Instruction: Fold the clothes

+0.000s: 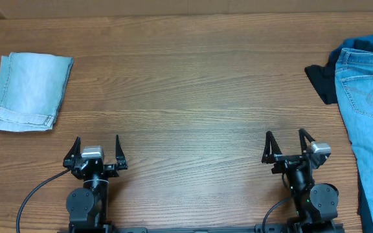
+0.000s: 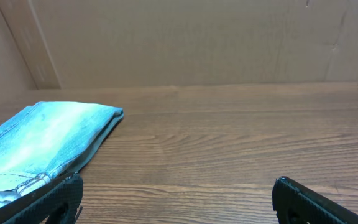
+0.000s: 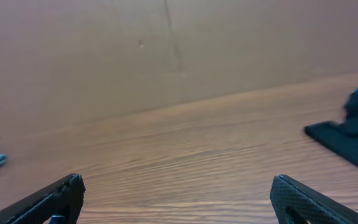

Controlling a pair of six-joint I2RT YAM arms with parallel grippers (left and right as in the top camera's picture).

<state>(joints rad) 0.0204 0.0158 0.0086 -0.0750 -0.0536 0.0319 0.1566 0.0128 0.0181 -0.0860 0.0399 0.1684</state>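
Note:
The pale blue denim shorts (image 1: 30, 92) lie folded into a neat packet at the table's far left; they also show in the left wrist view (image 2: 42, 143). Light-blue jeans (image 1: 371, 129) lie spread at the right edge, with a darker blue garment (image 1: 368, 44) and a black garment (image 1: 321, 83) beside them. The black garment also shows in the right wrist view (image 3: 344, 140). My left gripper (image 1: 96, 146) is open and empty near the front edge, to the right of the shorts. My right gripper (image 1: 287, 140) is open and empty, left of the jeans.
The wooden table (image 1: 193, 97) stretches between the folded shorts and the pile of clothes. A brown cardboard wall (image 2: 185, 37) stands along the back edge.

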